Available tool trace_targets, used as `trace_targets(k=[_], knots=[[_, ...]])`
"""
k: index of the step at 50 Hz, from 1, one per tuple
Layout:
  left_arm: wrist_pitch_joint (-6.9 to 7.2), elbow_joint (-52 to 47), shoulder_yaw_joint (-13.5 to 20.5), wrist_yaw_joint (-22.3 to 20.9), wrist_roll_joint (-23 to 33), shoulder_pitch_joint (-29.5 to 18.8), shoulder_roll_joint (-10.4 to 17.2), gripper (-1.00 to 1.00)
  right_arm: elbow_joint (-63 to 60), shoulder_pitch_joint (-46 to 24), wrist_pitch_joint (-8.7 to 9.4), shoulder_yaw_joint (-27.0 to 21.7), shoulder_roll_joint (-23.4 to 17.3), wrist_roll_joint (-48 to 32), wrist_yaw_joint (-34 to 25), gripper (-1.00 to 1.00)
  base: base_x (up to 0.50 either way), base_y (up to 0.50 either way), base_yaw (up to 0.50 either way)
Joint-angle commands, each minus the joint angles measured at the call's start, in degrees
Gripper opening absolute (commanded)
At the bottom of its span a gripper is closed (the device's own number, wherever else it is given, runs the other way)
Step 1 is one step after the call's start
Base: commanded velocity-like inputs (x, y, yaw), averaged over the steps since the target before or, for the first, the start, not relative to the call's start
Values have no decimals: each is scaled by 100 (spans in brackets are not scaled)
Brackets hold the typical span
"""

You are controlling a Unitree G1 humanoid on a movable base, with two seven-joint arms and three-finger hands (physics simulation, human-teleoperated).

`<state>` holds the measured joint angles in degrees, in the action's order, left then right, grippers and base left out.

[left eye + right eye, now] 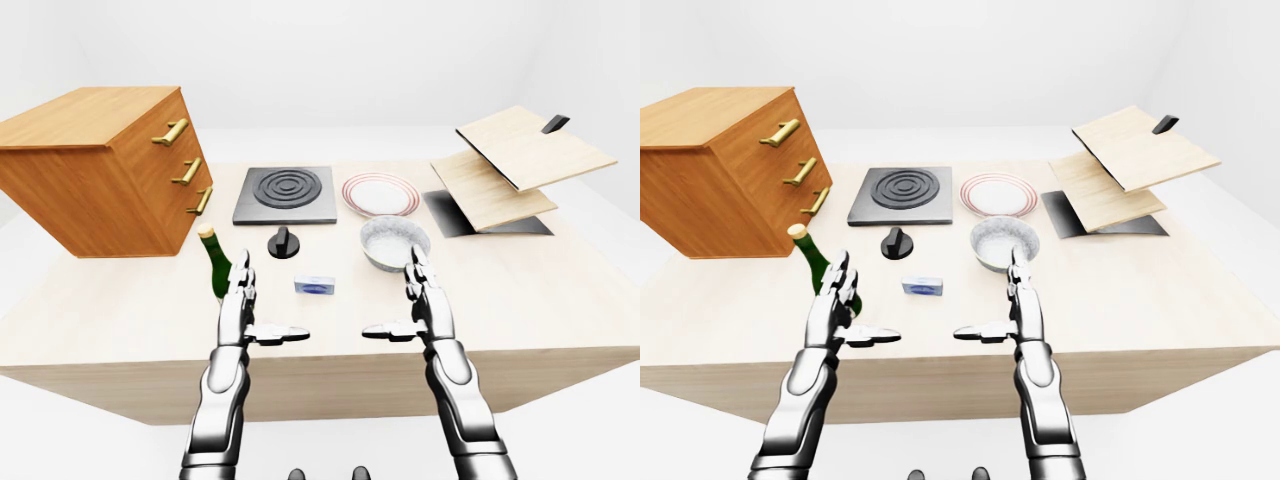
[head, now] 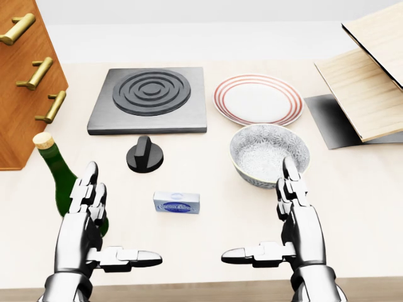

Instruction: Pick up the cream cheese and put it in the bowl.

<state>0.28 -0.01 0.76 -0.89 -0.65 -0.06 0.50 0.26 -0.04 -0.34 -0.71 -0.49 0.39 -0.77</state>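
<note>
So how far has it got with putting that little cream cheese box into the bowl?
Nothing looks done yet. The cream cheese lies flat on the table, untouched, and the bowl holds nothing. Neither hand has anything in hand: the left hand and right hand hover open on either side of the box, fingers spread. The whole job is left: grasp the box, lift it, and place it in the bowl up and to its right in the head view.
</note>
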Motion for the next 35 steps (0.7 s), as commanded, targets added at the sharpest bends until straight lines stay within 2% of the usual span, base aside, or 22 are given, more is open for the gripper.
trace_targets(k=[1,8,14,22,26,27,35], knots=[[140,-63,125,-199,-131,9,62,100,56,-7,-76,-112,-59,33,-139,100,0,0,0],[104,-29,127,-213,-118,17,56,100,88,-4,-140,-126,-54,41,-150,100,0,0,0],[85,-11,122,-219,-108,22,51,100,79,12,-113,-151,-39,178,-211,100,0,0,0],[95,-31,112,-230,-110,41,46,100,144,-2,-102,-162,-49,242,-220,100,-3,-47,0],[84,-23,103,-239,-108,51,42,100,112,33,-183,-122,-60,159,-227,100,-4,-49,0],[80,-29,101,-240,-105,54,43,100,100,66,-282,-95,-37,66,-154,100,0,0,0],[-3,120,152,-217,-101,-47,67,100,132,85,-303,-73,-27,115,-238,100,0,0,0]])
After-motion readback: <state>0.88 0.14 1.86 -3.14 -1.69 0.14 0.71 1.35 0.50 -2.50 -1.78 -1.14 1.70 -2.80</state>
